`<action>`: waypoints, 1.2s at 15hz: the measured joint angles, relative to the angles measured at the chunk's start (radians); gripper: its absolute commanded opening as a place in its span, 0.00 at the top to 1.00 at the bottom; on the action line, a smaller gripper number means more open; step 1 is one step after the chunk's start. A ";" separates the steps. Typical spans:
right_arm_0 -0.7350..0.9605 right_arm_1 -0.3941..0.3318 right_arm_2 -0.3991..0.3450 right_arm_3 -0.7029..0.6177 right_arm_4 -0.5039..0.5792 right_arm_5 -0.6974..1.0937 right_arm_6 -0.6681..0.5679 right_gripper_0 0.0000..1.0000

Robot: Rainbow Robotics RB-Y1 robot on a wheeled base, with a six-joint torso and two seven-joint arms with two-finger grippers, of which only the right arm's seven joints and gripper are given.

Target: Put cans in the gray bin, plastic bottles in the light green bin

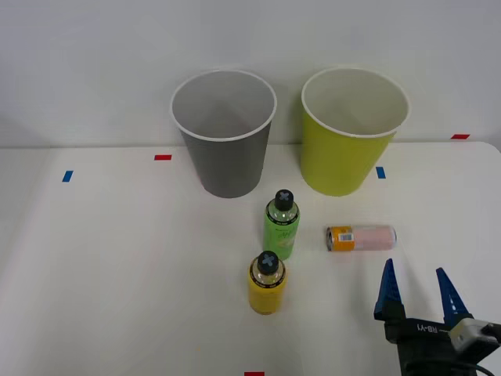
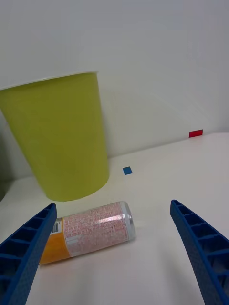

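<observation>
Pink can point(image 1: 361, 237): lying on its side on the desk point(image 1: 117, 266), orange end pointing toward the bottles, silver end pointing the other way; sitting in front of the light green bin point(image 1: 351, 137) and apart from it. In the wrist view point(image 2: 88, 232) it is lying between the two blue fingers and ahead of them, touching neither.

Green bottle point(image 1: 282, 225): standing upright with its black cap on, just beside the can's orange end, in front of the gap between the two bins.

Yellow bottle point(image 1: 267, 283): standing upright, black-capped, just in front of the green bottle and nearer the robot.

Gray bin point(image 1: 225, 133): standing upright at the back of the desk, white rim up, side by side with the light green bin.

Light green bin, wrist view point(image 2: 59, 138): rising just behind the can.

Right pincer point(image 1: 419, 291): hovering near the desk's near edge, in front of the pink can and off to its right, fingers spread wide and holding nothing, tips pointing toward the can.

Tape marks: a blue one point(image 1: 380, 172) sitting beside the light green bin's base; a red one point(image 1: 163, 157) lying left of the gray bin.
</observation>
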State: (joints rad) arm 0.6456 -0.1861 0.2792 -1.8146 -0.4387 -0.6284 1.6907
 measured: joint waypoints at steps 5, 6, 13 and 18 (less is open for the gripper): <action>0.068 0.060 -0.112 0.086 0.366 -0.046 -0.390 0.19; 0.075 0.072 -0.136 0.095 0.433 -0.048 -0.467 0.19; 0.144 0.085 -0.177 0.121 0.666 -0.057 -0.645 0.19; 0.188 0.063 -0.131 0.120 0.668 -0.069 -0.600 0.19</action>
State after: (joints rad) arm 0.8338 -0.1228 0.1487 -1.6947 0.2297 -0.6976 1.0905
